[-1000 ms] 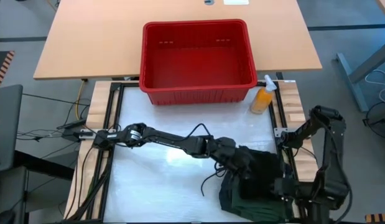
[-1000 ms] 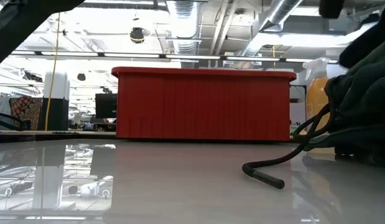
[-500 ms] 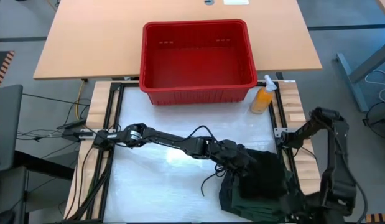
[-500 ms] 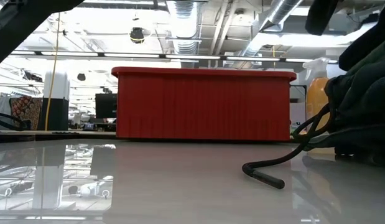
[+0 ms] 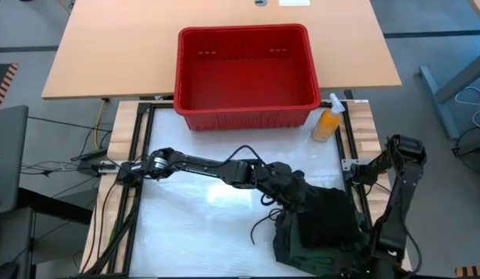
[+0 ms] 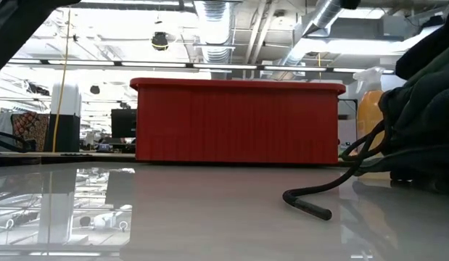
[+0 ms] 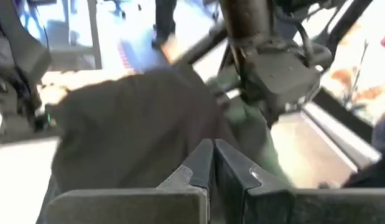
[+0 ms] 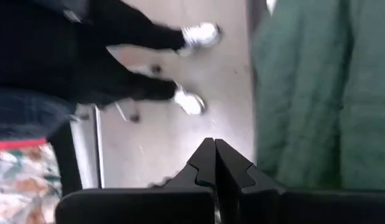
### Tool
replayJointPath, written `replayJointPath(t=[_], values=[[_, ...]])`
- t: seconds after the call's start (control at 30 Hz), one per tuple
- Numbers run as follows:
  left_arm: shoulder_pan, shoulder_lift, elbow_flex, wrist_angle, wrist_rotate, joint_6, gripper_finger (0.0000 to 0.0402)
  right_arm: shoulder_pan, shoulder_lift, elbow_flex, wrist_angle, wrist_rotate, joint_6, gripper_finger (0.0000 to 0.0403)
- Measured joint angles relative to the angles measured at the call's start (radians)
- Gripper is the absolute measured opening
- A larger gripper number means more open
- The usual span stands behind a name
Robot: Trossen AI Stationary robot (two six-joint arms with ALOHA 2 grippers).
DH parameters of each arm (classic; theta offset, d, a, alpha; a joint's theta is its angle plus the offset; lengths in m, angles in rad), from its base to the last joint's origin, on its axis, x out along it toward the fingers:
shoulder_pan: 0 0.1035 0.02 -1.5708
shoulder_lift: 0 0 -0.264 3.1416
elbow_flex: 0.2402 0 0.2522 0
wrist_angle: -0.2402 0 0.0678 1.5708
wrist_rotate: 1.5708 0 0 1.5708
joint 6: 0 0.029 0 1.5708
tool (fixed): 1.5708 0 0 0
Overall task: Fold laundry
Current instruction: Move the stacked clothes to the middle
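From my station, the nearest thing is the pile of soft dark laundry (image 5: 317,232), black fabric on top with dark green showing at its near edge, lying at the near right corner of the glossy white table (image 5: 201,225). My left gripper (image 7: 214,163) sits at the pile's left edge, its arm stretched across the table from the left side. Its two dark fingers are pressed together with nothing between them, and the black cloth lies just ahead of the tips in the left wrist view. A thin black cord (image 6: 318,194) loops on the table just left of the pile.

My right gripper (image 8: 214,160) is off the table's near right edge, beside the pile, fingers closed tight and empty. Its wrist view shows green fabric on one side and a person's legs in dark trousers and white shoes (image 8: 192,99) on the floor beyond.

Farther back, an orange spray bottle with a white trigger (image 5: 327,120) stands near the right rail. Beyond it a red plastic basket (image 5: 247,76) rests at the far edge, against a light wooden table (image 5: 108,46).
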Motion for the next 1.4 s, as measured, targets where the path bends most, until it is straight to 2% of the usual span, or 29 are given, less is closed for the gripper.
replayJointPath(t=[0.2, 0.4, 0.7, 0.9, 0.97, 1.07, 1.27, 1.4], values=[[-0.007, -0.037, -0.001, -0.136, -0.006, 0.023, 0.0003, -0.005, 0.032, -0.081, -0.158, -0.023, 0.064, 0.0018], [-0.025, -0.118, -0.001, -0.383, -0.211, 0.093, 0.0001, -0.06, 0.036, -0.159, -0.266, -0.003, 0.058, 0.0018], [-0.019, -0.217, 0.0, -0.617, -0.43, 0.147, 0.0, -0.265, 0.035, -0.234, -0.382, 0.106, -0.198, 0.0018], [0.047, -0.263, -0.015, -0.783, -0.429, 0.123, 0.0, -0.334, 0.025, -0.24, -0.356, 0.114, -0.337, 0.0018], [0.068, -0.311, -0.065, -0.78, -0.439, 0.1, 0.0, -0.332, 0.016, -0.24, -0.352, 0.114, -0.337, 0.0018], [0.089, -0.423, -0.213, -0.682, -0.499, 0.042, 0.0, -0.317, -0.009, -0.219, -0.349, 0.109, -0.294, 0.0018], [0.114, -0.667, -0.642, -0.308, -0.512, -0.161, 0.0, -0.244, -0.126, -0.138, -0.344, 0.129, -0.213, 0.0018], [0.113, -0.759, -0.863, -0.034, -0.446, -0.283, 0.0, -0.219, -0.241, -0.093, -0.346, 0.137, -0.176, 0.0022]])
